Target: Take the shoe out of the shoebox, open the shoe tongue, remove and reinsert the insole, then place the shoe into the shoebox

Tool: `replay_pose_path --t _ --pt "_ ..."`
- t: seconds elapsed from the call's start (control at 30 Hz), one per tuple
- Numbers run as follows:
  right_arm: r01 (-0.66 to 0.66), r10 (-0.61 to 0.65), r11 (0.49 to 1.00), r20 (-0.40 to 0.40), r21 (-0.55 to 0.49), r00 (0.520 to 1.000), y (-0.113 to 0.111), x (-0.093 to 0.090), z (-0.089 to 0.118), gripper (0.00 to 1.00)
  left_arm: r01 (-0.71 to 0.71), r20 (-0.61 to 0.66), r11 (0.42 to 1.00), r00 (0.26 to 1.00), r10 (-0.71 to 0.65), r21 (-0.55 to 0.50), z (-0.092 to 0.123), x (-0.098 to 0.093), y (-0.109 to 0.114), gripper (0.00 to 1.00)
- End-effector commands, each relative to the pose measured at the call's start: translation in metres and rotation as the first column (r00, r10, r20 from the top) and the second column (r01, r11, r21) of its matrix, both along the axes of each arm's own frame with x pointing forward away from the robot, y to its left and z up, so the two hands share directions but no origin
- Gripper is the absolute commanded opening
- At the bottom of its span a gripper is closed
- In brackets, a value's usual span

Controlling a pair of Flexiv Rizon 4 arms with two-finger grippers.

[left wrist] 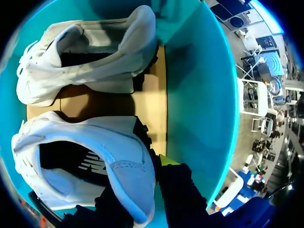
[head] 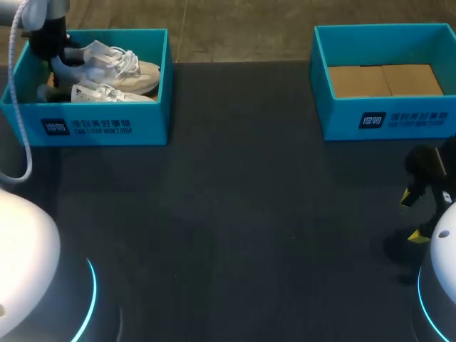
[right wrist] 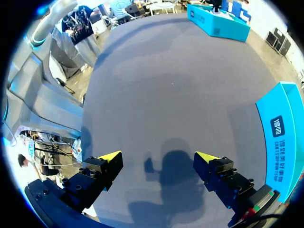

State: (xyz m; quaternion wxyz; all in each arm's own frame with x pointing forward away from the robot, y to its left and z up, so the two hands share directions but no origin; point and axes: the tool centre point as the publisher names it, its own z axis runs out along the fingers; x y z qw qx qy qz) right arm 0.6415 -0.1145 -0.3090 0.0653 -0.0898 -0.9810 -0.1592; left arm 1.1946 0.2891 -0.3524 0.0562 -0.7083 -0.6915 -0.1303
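Inside the blue shoebox (head: 107,125) at the far left of the dark table (head: 235,214), the left gripper (left wrist: 145,185) pinches the heel of a white shoe (left wrist: 95,152), one finger inside the collar and the other outside against the heel. Only one yellow fingertip (left wrist: 166,160) shows past the fabric. The shoe stands upright on the cardboard floor of the box, its dark lining facing the wrist camera. A second white shoe (left wrist: 95,52) lies just in front of it in the same box, heel at the same end. At the far right of the table stands another blue shoebox (head: 385,117), showing only its cardboard bottom. The right gripper (right wrist: 156,159) hangs above bare tabletop in front of that box, fingers spread wide, holding nothing.
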Motion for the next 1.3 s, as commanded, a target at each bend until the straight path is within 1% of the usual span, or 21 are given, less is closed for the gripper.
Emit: replay_pose_path --t 0.03,0.17,0.47,0.67,0.7,0.73,0.77,0.83,0.87,0.93,0.97,1.03,1.17,1.3 --pt "0.001 -0.001 1.0 0.001 -0.003 1.0 0.0 -0.001 0.0 1.0 0.005 -0.024 1.0 1.0 -0.005 -0.01 -0.006 0.007 0.003 0.0" --pt "0.001 -0.001 1.0 0.001 -0.003 1.0 0.0 -0.001 0.0 1.0 0.03 -0.06 0.998 0.998 -0.033 -0.049 -0.013 0.007 0.005 0.0" --pt "0.001 -0.001 1.0 0.001 -0.003 1.0 0.0 -0.001 0.0 1.0 0.012 -0.102 0.998 0.995 -0.019 -0.068 -0.021 0.009 0.008 0.0" --pt "0.001 -0.001 1.0 0.001 -0.003 1.0 0.0 -0.001 0.0 1.0 0.001 -0.091 0.997 0.996 -0.008 -0.077 -0.023 0.014 0.007 0.0" --pt "0.001 -0.001 1.0 0.001 -0.003 1.0 0.0 -0.001 0.0 1.0 0.0 -0.088 0.997 0.996 -0.007 -0.079 -0.022 0.015 0.007 0.02" --pt "0.001 -0.001 1.0 0.001 -0.003 1.0 0.0 -0.001 0.0 1.0 -0.004 -0.085 0.996 0.996 -0.003 -0.085 -0.022 0.016 0.008 0.18" --pt "0.001 -0.001 1.0 0.001 -0.003 1.0 0.0 -0.001 0.0 1.0 -0.005 -0.087 0.996 0.996 -0.003 -0.094 -0.022 0.017 0.008 0.29" --pt "0.001 -0.001 1.0 0.001 -0.003 1.0 0.0 -0.001 0.0 1.0 -0.003 -0.078 0.994 0.997 -0.006 -0.111 -0.019 0.017 0.009 0.49" --pt "0.001 -0.001 1.0 0.001 -0.003 1.0 0.0 -0.001 0.0 1.0 0.006 -0.071 0.992 0.997 -0.015 -0.125 -0.018 0.016 0.009 0.79" --pt "0.001 -0.001 1.0 0.001 -0.003 1.0 0.0 -0.001 0.0 1.0 0.013 -0.064 0.992 0.998 -0.021 -0.126 -0.017 0.016 0.009 0.95" --pt "0.001 -0.001 1.0 0.001 -0.003 1.0 0.0 -0.001 0.0 1.0 0.017 -0.064 0.991 0.998 -0.026 -0.131 -0.017 0.017 0.009 1.0" --pt "0.001 -0.001 1.0 0.001 -0.003 1.0 0.0 -0.001 0.0 1.0 0.021 -0.054 0.988 0.998 -0.029 -0.15 -0.013 0.018 0.009 1.0" --pt "0.001 -0.001 1.0 0.001 -0.003 1.0 0.0 -0.001 0.0 1.0 0.009 -0.054 0.975 0.998 -0.022 -0.224 0.002 0.015 0.013 1.0" --pt "0.001 -0.001 1.0 0.001 -0.003 1.0 0.0 -0.001 0.0 1.0 0.022 -0.042 0.961 0.999 -0.035 -0.277 0.02 0.009 0.01 1.0"
